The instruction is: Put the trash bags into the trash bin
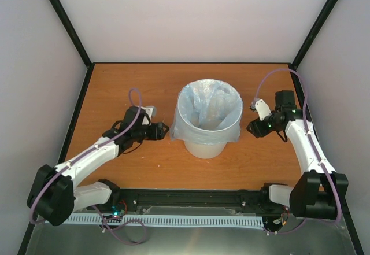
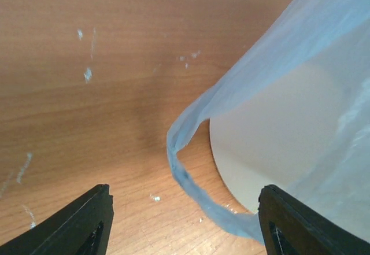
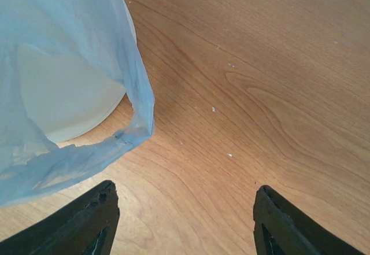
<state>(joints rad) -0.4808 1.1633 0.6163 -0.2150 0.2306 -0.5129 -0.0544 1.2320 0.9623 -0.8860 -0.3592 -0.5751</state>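
Observation:
The off-white trash bin [image 1: 203,148] stands upright at the table's middle. The pale-blue trash bag [image 1: 205,109] lines it, with its rim folded down over the bin's outside. Its handle loops hang at both sides. My left gripper [image 1: 164,131] is open and empty, just left of the bin. In the left wrist view the bag's left loop [image 2: 191,183] hangs between the spread fingers, beside the bin's wall [image 2: 272,151]. My right gripper [image 1: 251,129] is open and empty, just right of the bin. The right wrist view shows the right loop [image 3: 124,139] and the bin's base [image 3: 63,93] at left.
The wooden table [image 1: 144,90] is bounded by white walls with black corner posts at the back and sides. A black rail [image 1: 191,197] and a white cable strip run along the near edge between the arm bases.

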